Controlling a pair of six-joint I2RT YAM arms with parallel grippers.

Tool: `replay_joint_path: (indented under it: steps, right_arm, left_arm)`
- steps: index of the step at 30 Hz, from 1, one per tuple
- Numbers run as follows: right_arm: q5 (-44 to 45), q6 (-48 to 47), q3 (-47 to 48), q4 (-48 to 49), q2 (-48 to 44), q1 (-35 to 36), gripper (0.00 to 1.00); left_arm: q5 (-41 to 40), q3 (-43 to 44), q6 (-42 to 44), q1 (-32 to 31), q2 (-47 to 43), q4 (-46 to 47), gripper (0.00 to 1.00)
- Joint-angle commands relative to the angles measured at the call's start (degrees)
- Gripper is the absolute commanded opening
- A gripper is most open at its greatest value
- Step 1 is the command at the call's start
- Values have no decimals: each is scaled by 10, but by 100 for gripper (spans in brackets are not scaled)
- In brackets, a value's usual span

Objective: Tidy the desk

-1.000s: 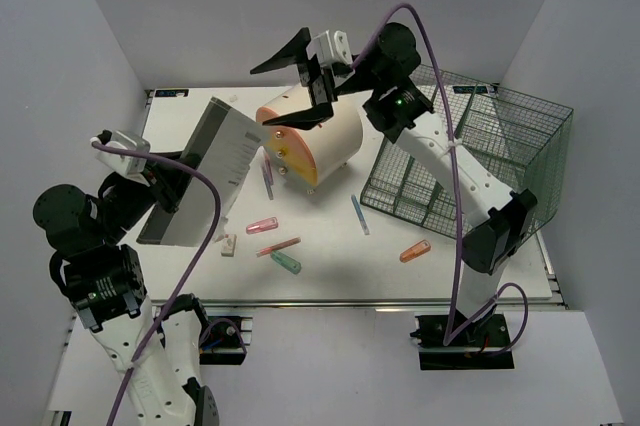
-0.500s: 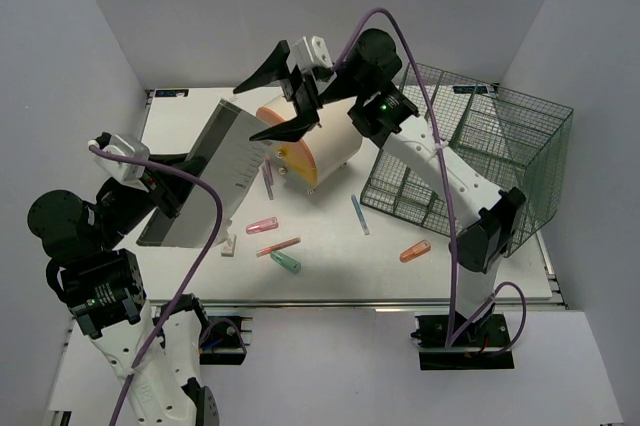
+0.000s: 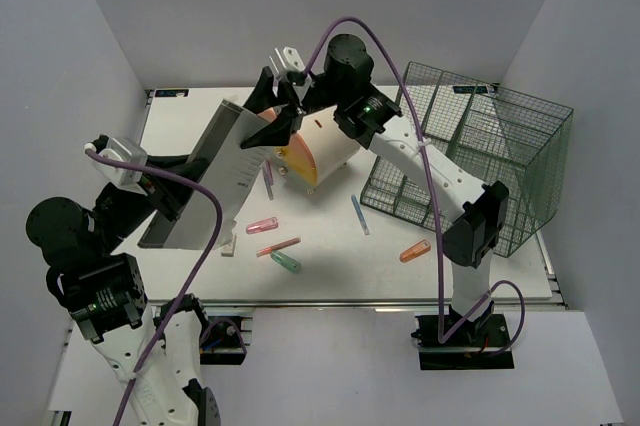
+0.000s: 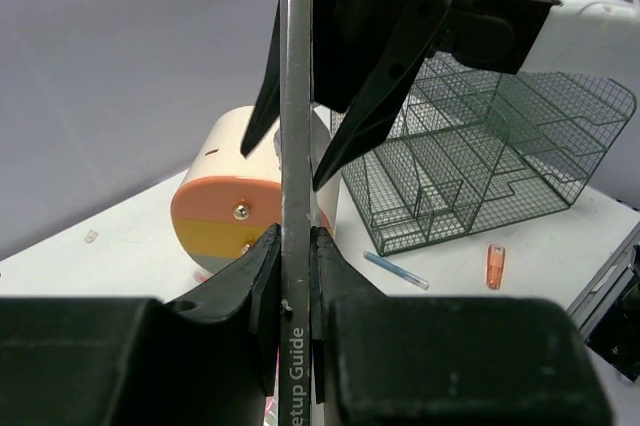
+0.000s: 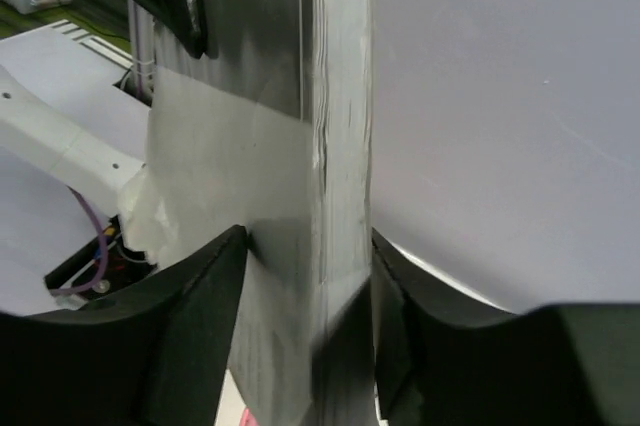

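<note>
My left gripper [image 3: 165,196] is shut on the spine of a thin grey book [image 3: 215,171] and holds it upright above the left of the white desk [image 3: 330,276]. In the left wrist view the book's spine [image 4: 296,96] stands clamped between my jaws [image 4: 297,256]. My right gripper [image 3: 272,116] is open, with its jaws either side of the book's top edge. In the right wrist view the book [image 5: 330,146] fills the space between that gripper's jaws [image 5: 308,246]. Its black fingers [image 4: 385,76] show splayed around the page edges.
A cream cylinder with an orange rim [image 3: 320,146] lies on its side behind the book. A dark green wire-mesh basket [image 3: 480,156] stands at the right. Several pens and markers lie loose: pink [image 3: 262,226], green [image 3: 286,263], blue [image 3: 360,214], orange [image 3: 415,251].
My right gripper has moved left and down from above the cylinder until its jaws straddle the book's top edge. My left gripper has kept hold of the book, raising it slightly.
</note>
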Motion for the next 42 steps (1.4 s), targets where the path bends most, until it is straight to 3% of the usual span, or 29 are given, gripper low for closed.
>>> replay_joint_path:
  steps: [1, 4, 5, 8, 10, 15, 16, 17, 18, 20, 22, 24, 32, 37, 42]
  right_arm:
    - [-24, -4, -9, -8, -22, 1, 53]
    - [-68, 42, -24, 30, -25, 1, 42]
    - [-74, 64, -36, 48, -27, 0, 20]
    - [-86, 131, -68, 131, -39, -2, 0]
    - [-101, 178, -86, 212, -48, -5, 0]
    - [-103, 394, -98, 404, -52, -20, 0]
    - [-97, 403, -89, 395, -51, -23, 0]
    - [-92, 404, -77, 374, -51, -25, 0]
    - [-83, 382, -54, 347, -53, -34, 0]
    - [-49, 329, -33, 231, -66, -40, 0]
    - [-7, 221, 5, 131, -79, -46, 0]
    - [20, 188, 20, 63, -90, -52, 0]
    - [81, 156, 7, 10, -148, -89, 0]
    - [169, 102, -11, -70, -206, -111, 0]
    - [257, 57, -44, -154, -259, -139, 0]
  left_arm:
    - [7, 11, -23, -1, -5, 74, 0]
    - [9, 5, -34, -1, -7, 84, 0]
    - [9, 2, -36, -1, -10, 90, 0]
    - [8, -11, -46, -1, -14, 99, 0]
    - [6, -16, -47, -1, -18, 101, 0]
    - [-21, -16, -50, -1, -20, 93, 2]
    - [-30, -15, -52, -1, -20, 93, 2]
    - [-40, -10, -54, -1, -20, 90, 19]
    - [-61, -8, -55, -1, -22, 89, 29]
    - [-77, -6, -61, -1, -24, 92, 44]
    - [-98, -7, -69, -1, -28, 96, 52]
    - [-109, -10, -75, 5, -31, 102, 54]
    - [-165, -22, -89, -1, -38, 115, 60]
    - [-249, -9, -95, -1, -41, 89, 82]
    - [-334, -9, -95, -1, -50, 90, 91]
